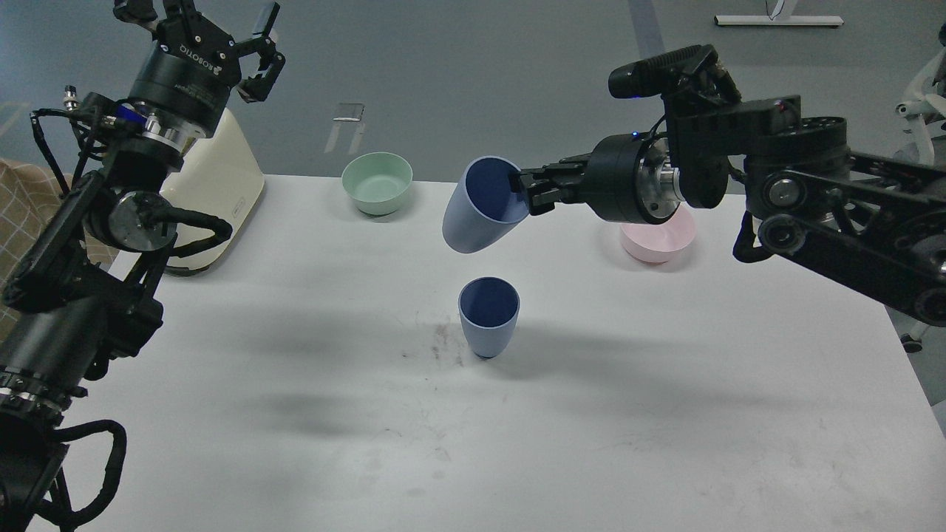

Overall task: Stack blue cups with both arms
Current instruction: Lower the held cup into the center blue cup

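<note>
My left gripper [247,55] hung high over the table's far left corner, above the cream appliance [222,185], its fingers spread and holding nothing. It was well apart from both cups and took no part in this step.

Near the middle of the white table [295,369] one blue cup [488,316] stood upright on its narrow base, mouth up, nothing touching it. Directly above and a little behind it, the second blue cup [484,214] was in the air, tilted so its mouth faced up and toward my right arm. My right gripper [533,193] was clenched on that cup's rim, one finger seemingly inside the wall, though the dark fingers blurred together there.

The mint-green bowl [377,183] and the pink bowl [658,236] sat at the back, clear of the path.

I judged the carry nearly done. Next, the held cup needed righting to vertical, base centred over the standing cup's mouth, then a slow descent before letting go, lest the lower cup tip.
</note>
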